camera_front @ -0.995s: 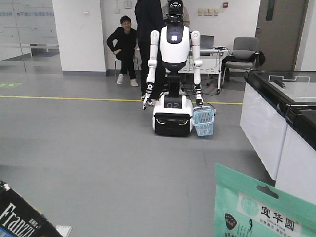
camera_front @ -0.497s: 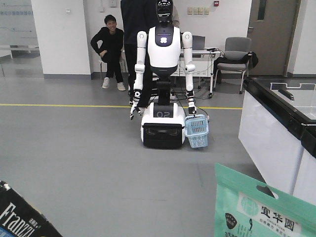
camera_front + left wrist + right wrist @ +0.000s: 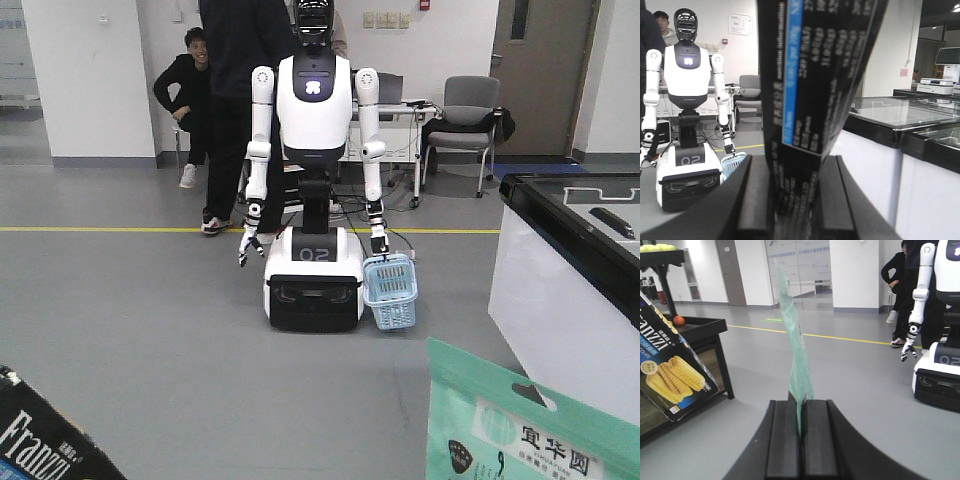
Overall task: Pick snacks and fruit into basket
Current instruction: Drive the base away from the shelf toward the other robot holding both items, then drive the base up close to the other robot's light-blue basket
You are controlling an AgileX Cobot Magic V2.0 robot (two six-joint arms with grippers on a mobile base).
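Both snacks are held. My left gripper (image 3: 794, 165) is shut on the black "Franzz" packet (image 3: 815, 75), which stands upright between the jaws; its corner shows at the front view's bottom left (image 3: 40, 445). My right gripper (image 3: 800, 402) is shut on the lower edge of the mint-green pouch (image 3: 792, 340), seen edge-on here and face-on at bottom right (image 3: 510, 420). The light-blue basket (image 3: 390, 292) hangs from the hand of a white humanoid robot (image 3: 313, 120) a few metres ahead, and shows again in the left wrist view (image 3: 735, 162). The fruit is at the right wrist view's top left.
A white counter with a black glass top (image 3: 570, 260) runs along the right. A black stand (image 3: 700, 330) with an orange ball (image 3: 679, 320) is at my left. Two people (image 3: 225, 90) are behind the humanoid, with a desk and grey chair (image 3: 465, 125) beyond.
The humanoid with the basket has grown larger and shifted left in the front view. A standing person still shows behind it. Both packets stay in my grippers.
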